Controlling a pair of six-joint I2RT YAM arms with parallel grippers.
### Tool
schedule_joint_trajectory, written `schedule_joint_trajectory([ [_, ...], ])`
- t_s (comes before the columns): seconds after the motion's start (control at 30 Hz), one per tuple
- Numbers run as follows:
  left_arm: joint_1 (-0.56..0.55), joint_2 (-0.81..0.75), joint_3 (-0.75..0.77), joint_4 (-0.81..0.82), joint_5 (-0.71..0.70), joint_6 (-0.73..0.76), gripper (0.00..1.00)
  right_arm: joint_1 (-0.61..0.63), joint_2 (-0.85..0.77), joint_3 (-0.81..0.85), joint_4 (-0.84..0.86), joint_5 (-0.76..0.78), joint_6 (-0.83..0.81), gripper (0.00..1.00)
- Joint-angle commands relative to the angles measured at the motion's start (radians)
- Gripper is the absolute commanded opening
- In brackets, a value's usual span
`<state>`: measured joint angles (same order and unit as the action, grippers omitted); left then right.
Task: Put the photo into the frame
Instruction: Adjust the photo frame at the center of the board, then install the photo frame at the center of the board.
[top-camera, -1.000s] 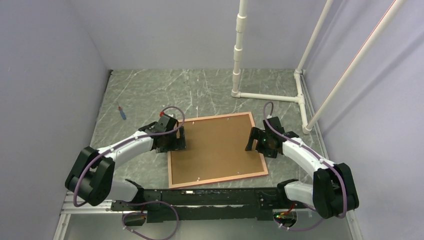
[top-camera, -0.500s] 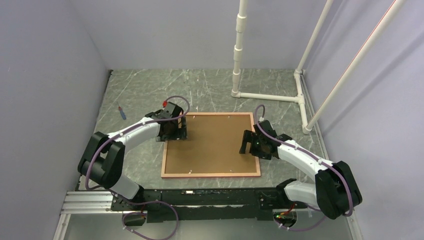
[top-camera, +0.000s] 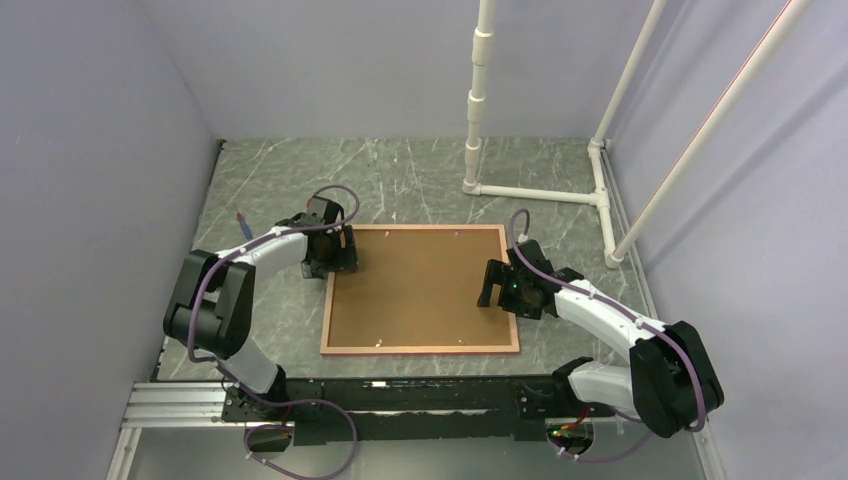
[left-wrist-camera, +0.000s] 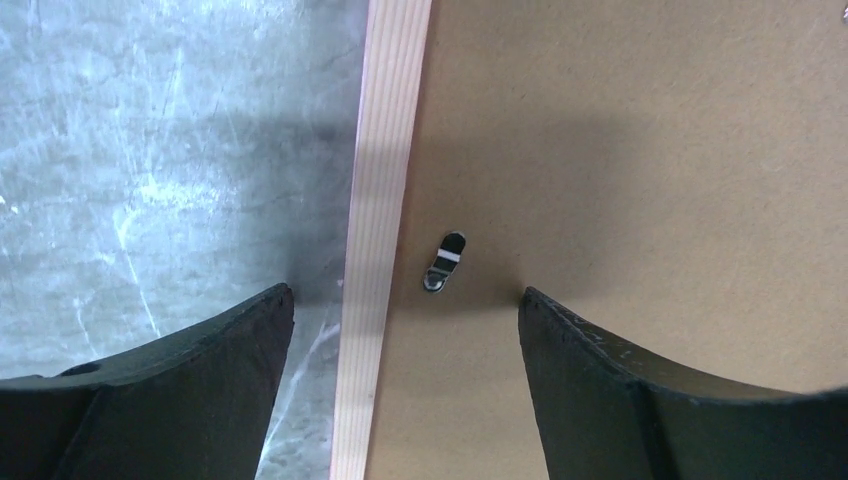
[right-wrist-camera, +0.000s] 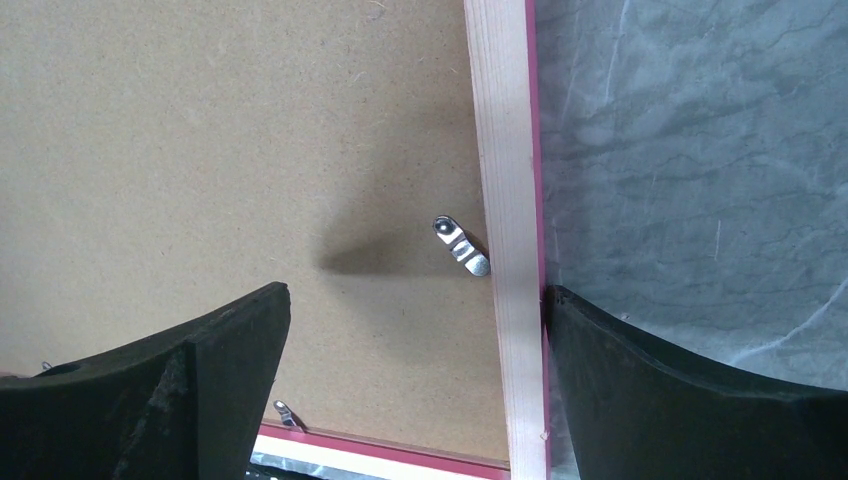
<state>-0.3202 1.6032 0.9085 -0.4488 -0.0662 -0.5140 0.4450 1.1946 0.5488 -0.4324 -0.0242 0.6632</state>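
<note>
The frame (top-camera: 420, 349) lies flat on the table, back side up, its pink edges round a brown backing board (top-camera: 420, 285). The photo is hidden. My left gripper (top-camera: 338, 255) is open and straddles the frame's left edge (left-wrist-camera: 380, 200) near the far corner, one finger over the table, the other over the board, close to a metal clip (left-wrist-camera: 445, 263). My right gripper (top-camera: 497, 288) is open astride the right edge (right-wrist-camera: 505, 150). Its outer finger (right-wrist-camera: 640, 370) is against the rim, and a turn clip (right-wrist-camera: 460, 243) lies just ahead. Neither gripper holds anything.
A white pipe stand (top-camera: 478, 100) rises at the back right, with its base pipes (top-camera: 540, 192) on the table beyond the frame. A small blue pen-like item (top-camera: 243, 225) lies at the far left. Grey walls close in on both sides.
The frame has turned from skewed to square with the table. My left gripper has slid back along the left edge toward the far corner. The right gripper has shifted slightly left.
</note>
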Motion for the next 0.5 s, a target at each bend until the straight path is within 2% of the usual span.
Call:
schedule_joint_trajectory([
  [0.0,0.016,0.056,0.030,0.042,0.004,0.029,0.84,0.012,0.039,-0.030,0.027,-0.062,0.032,1.00],
  [0.13,0.028,0.079,0.044,0.043,-0.005,0.025,0.83,0.011,0.042,-0.031,0.032,-0.066,0.033,1.00],
  [0.23,0.033,0.080,0.057,0.038,-0.017,0.033,0.78,0.010,0.047,-0.027,0.029,-0.066,0.029,1.00],
  [0.47,0.033,0.055,0.046,0.033,-0.031,0.065,0.54,0.010,0.060,-0.037,0.052,-0.080,0.032,1.00],
])
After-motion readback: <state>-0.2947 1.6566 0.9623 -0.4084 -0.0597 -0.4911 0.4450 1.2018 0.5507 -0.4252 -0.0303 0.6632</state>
